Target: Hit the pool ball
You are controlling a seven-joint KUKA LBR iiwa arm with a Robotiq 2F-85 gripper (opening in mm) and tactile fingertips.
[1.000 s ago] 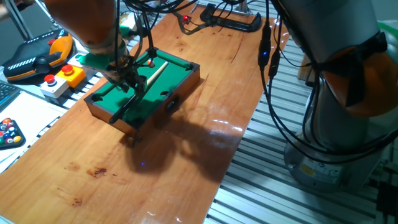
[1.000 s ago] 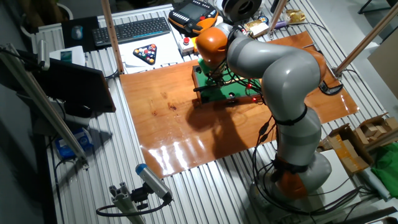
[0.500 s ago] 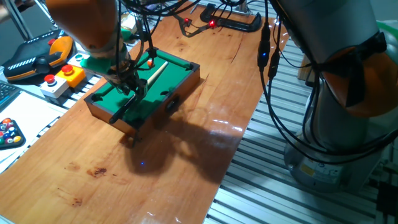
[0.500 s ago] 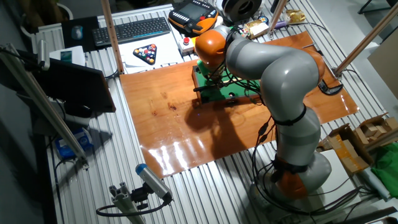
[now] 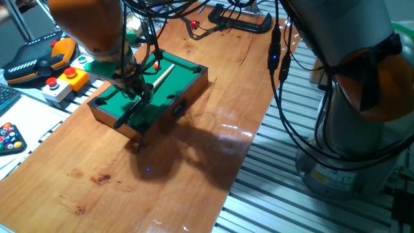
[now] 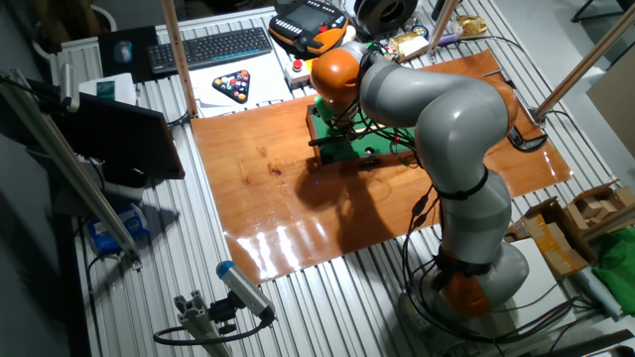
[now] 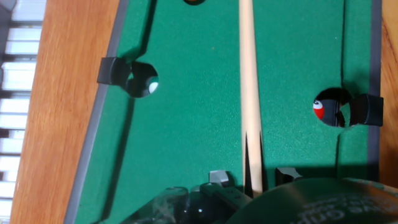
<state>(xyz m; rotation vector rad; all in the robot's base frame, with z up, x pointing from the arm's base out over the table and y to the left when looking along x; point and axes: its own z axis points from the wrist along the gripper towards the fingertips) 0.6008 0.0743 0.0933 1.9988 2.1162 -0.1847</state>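
Observation:
The miniature green-felt pool table (image 5: 169, 90) stands on the wooden board. The pool ball (image 5: 156, 65), tiny and orange-red, lies near the table's far end, just left of the cue's pale tip. My gripper (image 5: 137, 90) hangs over the felt, partly open around the cue stick (image 5: 163, 74); the cue's black butt sticks out past the near rim. In the hand view the cue stick (image 7: 249, 81) runs straight up from my gripper (image 7: 252, 179). An orange-brown sliver at that view's top edge is too cut off to identify. In the other fixed view the arm hides the gripper above the pool table (image 6: 332, 149).
A red-and-white ball (image 7: 319, 110) sits in the right side pocket and a white ball (image 7: 151, 87) in the left one. Red push-buttons (image 5: 68, 74) and a teach pendant (image 5: 39, 58) lie left of the board. Racked numbered balls (image 5: 10, 137) rest at the far left.
My gripper shifted very slightly over the felt a second ago and has held still since. The pool ball stays where it was.

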